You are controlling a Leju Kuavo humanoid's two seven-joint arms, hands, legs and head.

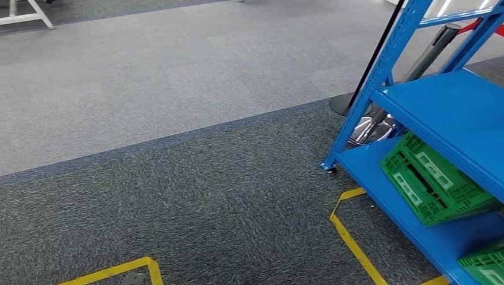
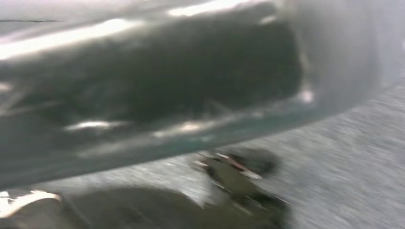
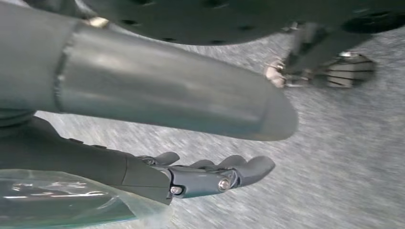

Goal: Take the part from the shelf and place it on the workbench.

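The blue metal shelf (image 1: 451,113) stands at the right of the head view, seen at an angle. A green plastic crate (image 1: 434,178) lies on its lower level under the bare middle board, and a second green crate (image 1: 484,264) pokes in at the corner. I cannot make out a part in either crate. My right hand (image 3: 205,176) hangs over the grey carpet, thumb and dark fingers stretched out with nothing between them. A clear plastic film (image 3: 57,200) shows beside its wrist. The left wrist view is badly blurred; my left hand (image 2: 143,95) is a grey smear.
Grey carpet in two shades covers the floor. Yellow tape lines (image 1: 350,231) mark the floor by the shelf, with another corner (image 1: 119,270) nearer me. A black stanchion base (image 1: 345,104) stands behind the shelf's caster. A white table leg (image 1: 27,18) is far left.
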